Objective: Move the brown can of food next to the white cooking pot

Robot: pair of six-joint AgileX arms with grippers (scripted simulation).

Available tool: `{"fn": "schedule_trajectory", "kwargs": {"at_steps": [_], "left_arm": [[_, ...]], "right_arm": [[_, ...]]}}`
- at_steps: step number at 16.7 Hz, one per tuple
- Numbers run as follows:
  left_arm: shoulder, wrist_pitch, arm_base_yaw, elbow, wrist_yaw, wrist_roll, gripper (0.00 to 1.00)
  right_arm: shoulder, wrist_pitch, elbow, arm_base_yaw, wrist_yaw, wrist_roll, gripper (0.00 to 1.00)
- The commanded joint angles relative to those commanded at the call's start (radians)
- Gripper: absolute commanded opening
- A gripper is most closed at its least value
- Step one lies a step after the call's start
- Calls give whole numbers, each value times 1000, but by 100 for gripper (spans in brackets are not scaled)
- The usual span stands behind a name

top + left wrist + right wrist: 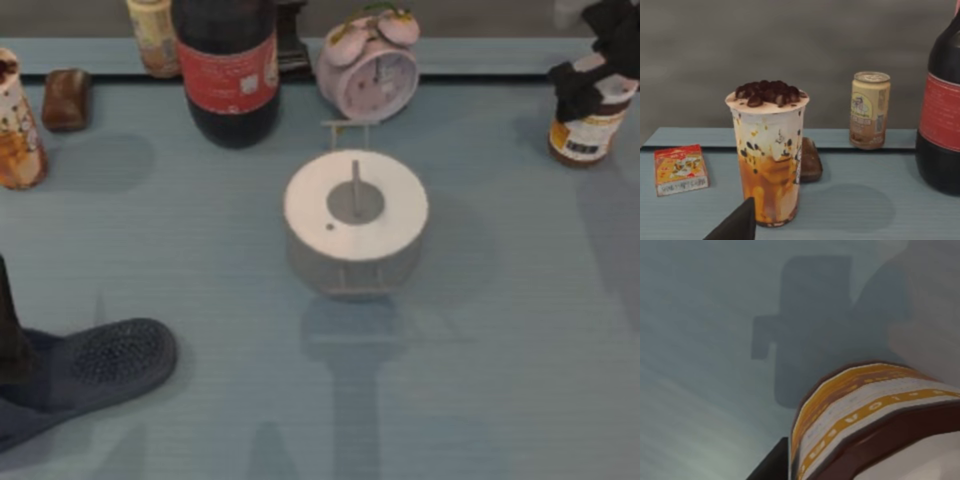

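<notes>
The brown can of food stands at the table's far right, with a yellow-and-white label. My right gripper is over it and shut around its top; one dark finger lies against its side. The white cooking pot, with a flat lid and a grey knob, sits at the table's middle, well left of the can. My left arm is parked at the near left edge. One of its fingertips shows far off to one side, so that gripper is open and empty.
A tall dark bottle and a pink alarm clock stand behind the pot. A drink cup, a brown block and a beige tin are far left. A blue slipper lies near left. A red box lies beside the cup.
</notes>
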Motion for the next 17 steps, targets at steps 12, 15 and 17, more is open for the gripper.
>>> {"fn": "schedule_trajectory", "kwargs": {"at_steps": [12, 15, 17], "left_arm": [[0, 0, 0, 0, 0, 0, 100], [0, 0, 0, 0, 0, 0, 100], [0, 0, 0, 0, 0, 0, 100]], "right_arm": [[-402, -19, -373, 9, -3, 7, 0], [-506, -27, -475, 14, -4, 6, 0], [-522, -29, -491, 15, -5, 6, 0]]}}
